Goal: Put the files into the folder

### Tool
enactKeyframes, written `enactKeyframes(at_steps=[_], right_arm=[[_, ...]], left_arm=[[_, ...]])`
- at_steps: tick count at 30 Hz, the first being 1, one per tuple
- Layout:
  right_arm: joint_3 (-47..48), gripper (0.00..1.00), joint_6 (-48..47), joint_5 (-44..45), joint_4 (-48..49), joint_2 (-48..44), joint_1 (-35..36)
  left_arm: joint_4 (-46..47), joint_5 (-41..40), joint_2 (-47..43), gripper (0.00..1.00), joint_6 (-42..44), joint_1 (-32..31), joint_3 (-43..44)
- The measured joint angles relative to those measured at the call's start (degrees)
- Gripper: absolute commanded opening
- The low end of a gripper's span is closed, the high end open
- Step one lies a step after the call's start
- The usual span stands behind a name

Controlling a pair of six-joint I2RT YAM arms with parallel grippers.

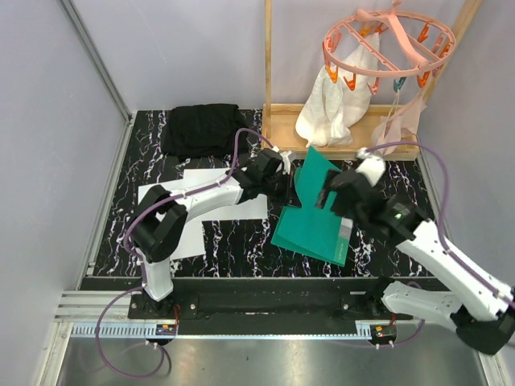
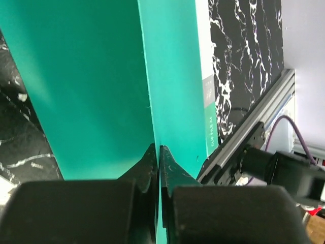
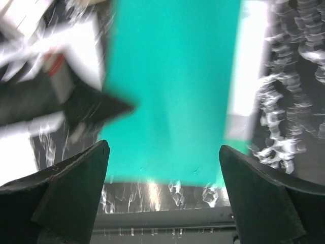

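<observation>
- Left wrist view is showing the left gripper [image 2: 156,152] pinching the thin edge of the folder [image 2: 91,76]. Its two fingers [image 2: 175,170] are pressing together, with only the teal cover between them.
- Top external view is showing the same left gripper [image 1: 287,183] holding one leaf of the folder [image 1: 310,229] raised and tilted. The other leaf is lying flat on the marble-patterned table [image 1: 233,241].
- Right wrist view is showing the right gripper [image 3: 163,147] standing wide apart and gripping nothing. The teal folder [image 3: 172,76] is filling the space beyond the fingertips, and the picture is blurring at the edges.
- From above, the right gripper [image 1: 327,196] is hovering just beside the raised leaf, on its right side. Whether it is touching the leaf cannot be told.
- The files are lying flat on the table to the left of the folder and outside it. One sheet [image 1: 245,207] is lying partly beneath the left arm. The other sheet [image 1: 189,237] is lying nearer that arm's base.
- A folded black cloth [image 1: 201,129] is resting at the far left of the table.
- A wooden rack [image 1: 346,138] is standing at the far right behind the folder, and a pink clip hanger [image 1: 386,48] is hanging above it.
</observation>
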Motion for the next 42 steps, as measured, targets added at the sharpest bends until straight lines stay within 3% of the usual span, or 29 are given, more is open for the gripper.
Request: enactKeyframes(at_steps=[5, 11, 15, 18, 30, 32, 36, 42], right_arm=[[3.63, 1.0, -5.14, -10.64, -0.37, 0.85, -21.27], [8.79, 0.97, -6.56, -26.05, 4.28, 12.61, -32.3], [14.19, 0.83, -6.05, -33.81, 6.82, 20.74, -33.03], [17.88, 0.83, -6.08, -36.57, 8.26, 24.87, -32.59], [18.99, 0.82, -8.61, -31.12, 6.71, 30.64, -24.48], [18.97, 0.74, -9.11, -29.99, 6.1, 31.47, -24.17], [18.84, 0.69, -9.7, -28.68, 6.08, 32.63, -23.98], [18.1, 0.76, -9.73, -28.5, 6.36, 33.2, -23.56]], left_arm=[[-1.75, -0.42, -4.59, 0.0, 1.27, -0.63, -0.96], [-2.54, -0.98, -8.98, 0.01, 1.01, -2.16, -1.86], [-2.67, -1.05, -9.53, 0.01, 0.48, -2.47, -2.91], [-2.97, -1.16, -9.57, 0.01, 0.13, -2.64, -3.13], [-4.68, -4.55, -9.6, 0.05, 0.11, -3.63, -3.1], [-5.18, -5.33, -9.6, 0.07, 0.13, -3.89, -3.1], [-5.92, -6.29, -9.6, 0.08, 0.11, -4.37, -3.08], [-6.34, -6.93, -9.81, 0.08, 0.11, -4.76, -3.04]])
